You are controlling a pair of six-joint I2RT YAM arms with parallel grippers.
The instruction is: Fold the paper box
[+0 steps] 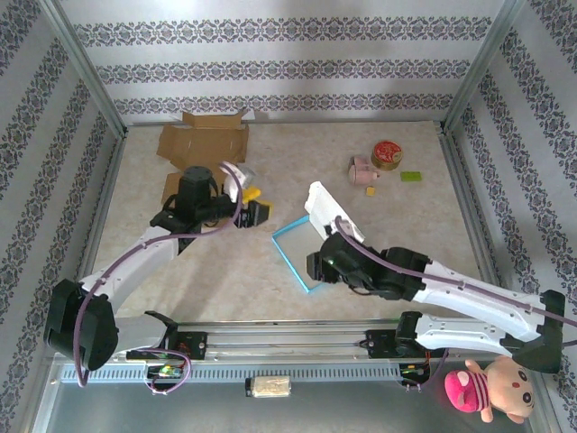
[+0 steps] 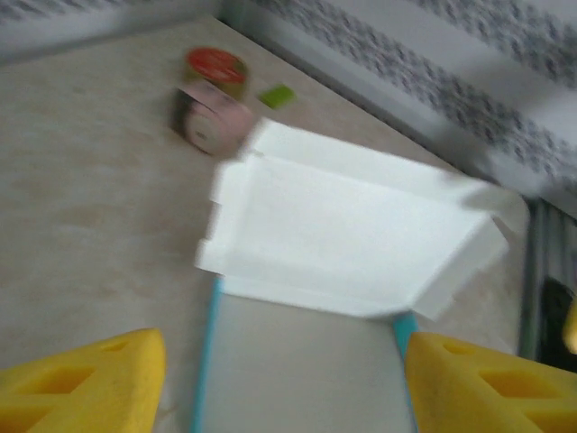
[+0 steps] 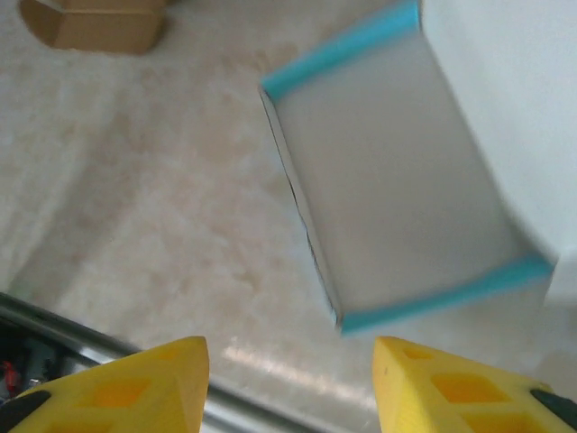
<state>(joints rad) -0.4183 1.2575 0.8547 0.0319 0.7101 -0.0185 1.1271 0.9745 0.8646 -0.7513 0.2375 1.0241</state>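
From above, the paper box (image 1: 297, 254) lies open in the middle of the table (image 1: 225, 271). It is a shallow tray with blue edges, and its white lid flap (image 1: 330, 211) stands out toward the far right. The left gripper (image 1: 254, 204) hovers just left of the box with its yellow fingers apart. The right gripper (image 1: 313, 268) is at the box's near right edge. A brown cardboard box (image 1: 204, 141) sits far left. A pink toy (image 1: 363, 170), a red tin (image 1: 388, 153) and a green block (image 1: 411, 176) lie far right. A plush doll (image 1: 491, 388) sits off the table at the near right.

In the left wrist view, the two yellow fingers (image 2: 81, 383) are spread wide and hold nothing. The blurred white flap and the blue-edged tray lie ahead of them, with the tin, toy and block beyond.

In the right wrist view, this gripper's fingers (image 3: 460, 388) are likewise apart and empty. The tray lies ahead and to the right, and the brown cardboard box is at the far left corner.
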